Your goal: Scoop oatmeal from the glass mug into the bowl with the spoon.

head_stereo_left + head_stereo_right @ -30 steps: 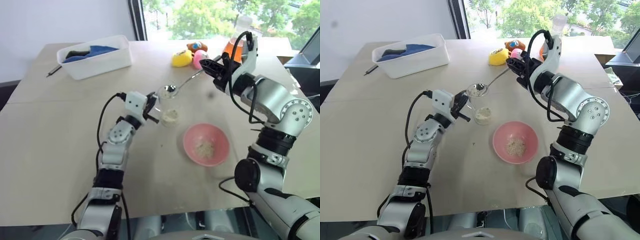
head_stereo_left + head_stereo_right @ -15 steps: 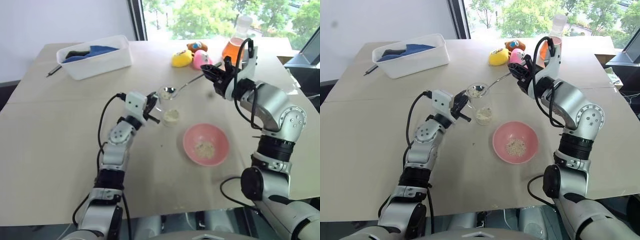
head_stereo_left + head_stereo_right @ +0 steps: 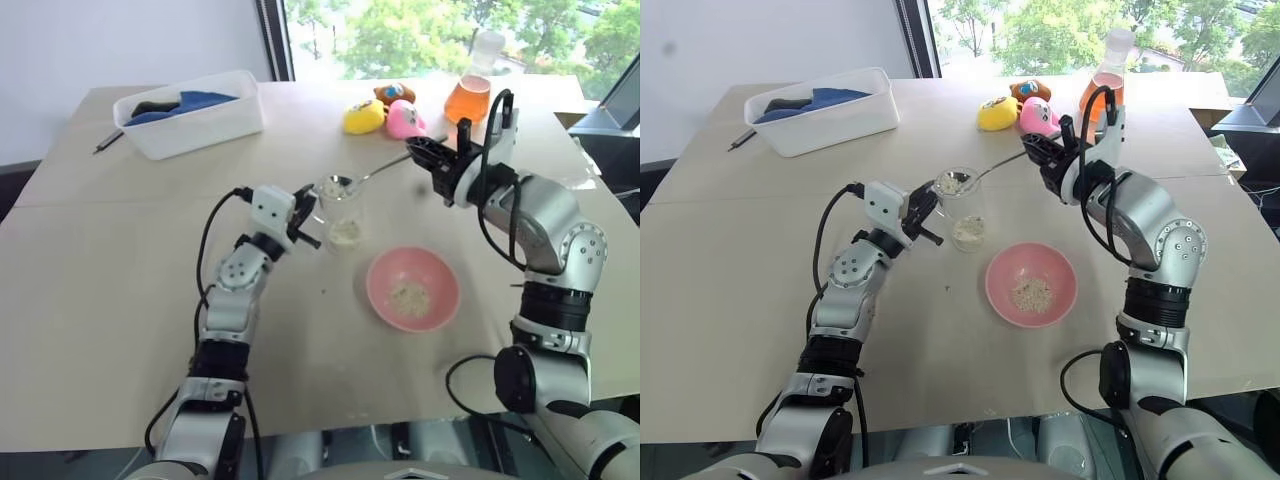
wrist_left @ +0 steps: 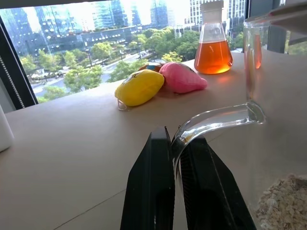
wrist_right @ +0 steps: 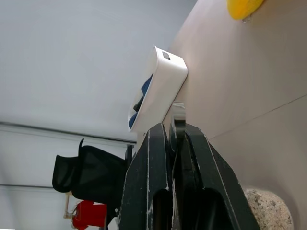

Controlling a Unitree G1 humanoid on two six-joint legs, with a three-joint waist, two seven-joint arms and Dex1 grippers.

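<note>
Beige surface [image 3: 120,300] carries the glass mug [image 3: 341,215], its handle pinched by the left tool [image 3: 303,218]. Right tool [image 3: 425,152] pinches the spoon [image 3: 372,175], tip at the mug mouth. Step in hand: scooping oatmeal [image 3: 345,234]. Next: lift clear of the mug, level toward the bowl [image 3: 412,289].

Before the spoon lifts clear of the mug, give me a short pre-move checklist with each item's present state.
1. Left end effector shut on the clear glass mug's handle: ok.
2. Right end effector shut on the slim silver metal spoon's handle: ok.
3. Spoon tip at the mug's rim: ok.
4. Pale beige oatmeal left in the mug: ok.
5. Shallow pink bowl upright beside the mug, oats inside: ok.
6. Spoon already loaded: yes.
</note>
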